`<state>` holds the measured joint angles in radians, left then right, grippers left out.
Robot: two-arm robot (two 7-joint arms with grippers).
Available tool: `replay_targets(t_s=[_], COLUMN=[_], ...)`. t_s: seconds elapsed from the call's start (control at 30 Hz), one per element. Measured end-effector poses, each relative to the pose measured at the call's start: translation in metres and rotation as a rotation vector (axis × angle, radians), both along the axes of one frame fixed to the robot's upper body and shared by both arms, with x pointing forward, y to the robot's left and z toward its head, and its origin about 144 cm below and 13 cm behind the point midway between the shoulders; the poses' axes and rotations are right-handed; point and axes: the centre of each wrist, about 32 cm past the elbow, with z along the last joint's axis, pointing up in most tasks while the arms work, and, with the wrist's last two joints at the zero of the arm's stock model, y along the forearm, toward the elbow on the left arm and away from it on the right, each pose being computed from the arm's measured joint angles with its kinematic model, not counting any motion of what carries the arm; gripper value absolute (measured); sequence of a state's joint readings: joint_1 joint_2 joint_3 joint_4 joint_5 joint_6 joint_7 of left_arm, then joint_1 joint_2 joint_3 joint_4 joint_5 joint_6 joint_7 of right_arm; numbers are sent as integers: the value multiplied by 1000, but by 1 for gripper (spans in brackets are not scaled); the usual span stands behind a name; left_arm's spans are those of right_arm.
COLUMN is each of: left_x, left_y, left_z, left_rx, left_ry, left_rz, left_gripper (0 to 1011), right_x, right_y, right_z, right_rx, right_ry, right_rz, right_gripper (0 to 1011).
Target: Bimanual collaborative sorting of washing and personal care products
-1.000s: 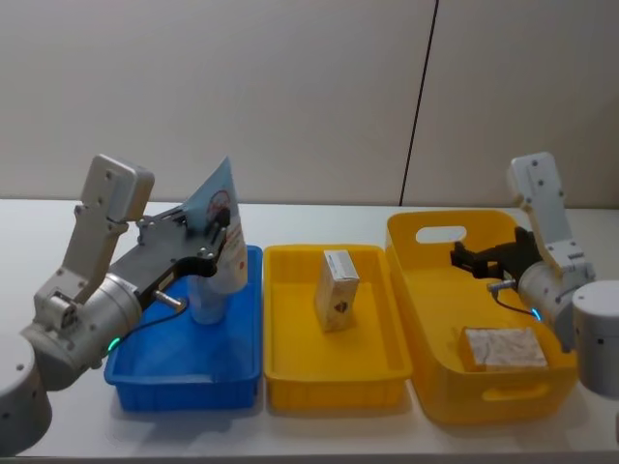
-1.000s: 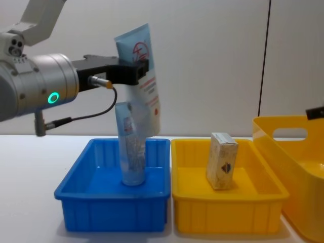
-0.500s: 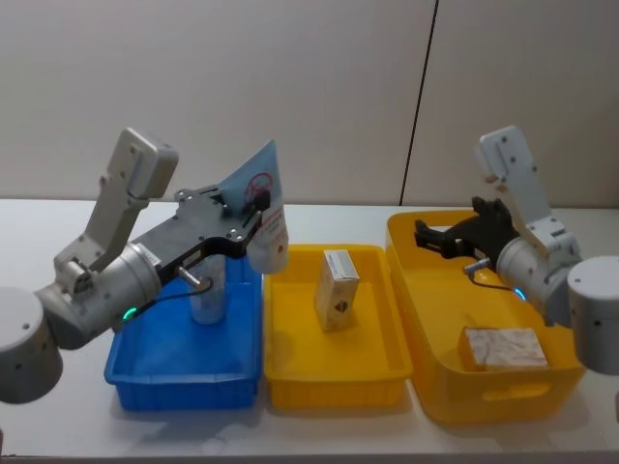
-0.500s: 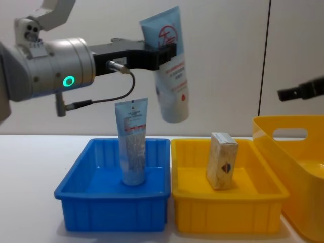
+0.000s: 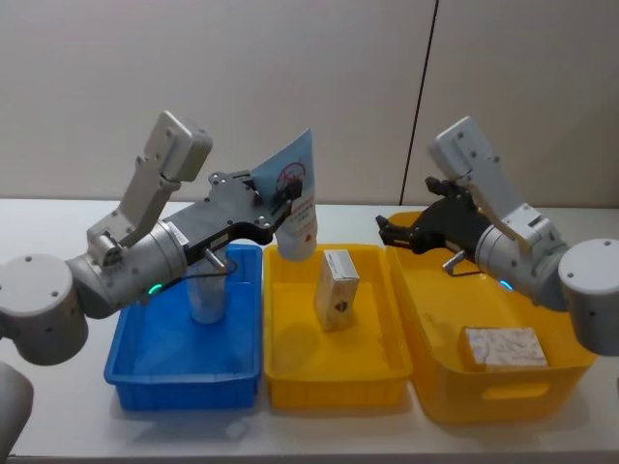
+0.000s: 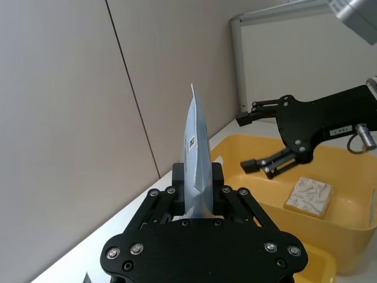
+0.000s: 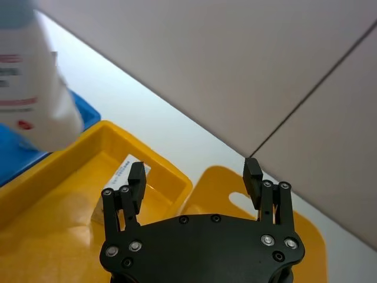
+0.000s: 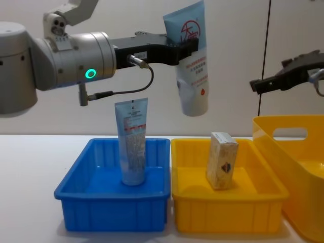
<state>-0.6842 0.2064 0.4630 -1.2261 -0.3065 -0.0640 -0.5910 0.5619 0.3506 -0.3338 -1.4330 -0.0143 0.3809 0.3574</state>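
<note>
Beige wall (image 5: 290, 77), white table (image 5: 44, 220). Left hand (image 5: 281, 196) grips wide tube (image 5: 298, 230) aloft; right hand (image 5: 389, 231) spread, seemingly empty.

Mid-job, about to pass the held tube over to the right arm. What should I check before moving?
1. Left gripper grip on wide tube: ok, shut near its flat end, cap end hanging down.
2. Right gripper ready to receive: ok, fingers spread.
3. Path between the grippers: ok, open air.
4. Tube above box in yellow tray: ok, well above it.
5. Narrow tube in blue tray: ok, standing upright.
6. Right gripper lined up in depth with the tube: cannot tell.
</note>
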Motion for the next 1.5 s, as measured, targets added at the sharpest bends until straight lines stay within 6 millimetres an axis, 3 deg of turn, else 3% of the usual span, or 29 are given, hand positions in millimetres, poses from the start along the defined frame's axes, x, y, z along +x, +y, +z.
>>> replay_targets(t_s=[0.7, 1.5], left_x=[35, 43], left_y=[-15, -24], left_z=[-2, -14], left_rx=[0, -27], left_ry=[-5, 54], left_rz=[-19, -20], left_gripper=[223, 223], right_x=[-14, -26], right_y=[-6, -1], right_z=[-18, -24], right_rx=[-239, -120], right_ry=[10, 3], right_rz=[111, 146], right_gripper=[1004, 1003])
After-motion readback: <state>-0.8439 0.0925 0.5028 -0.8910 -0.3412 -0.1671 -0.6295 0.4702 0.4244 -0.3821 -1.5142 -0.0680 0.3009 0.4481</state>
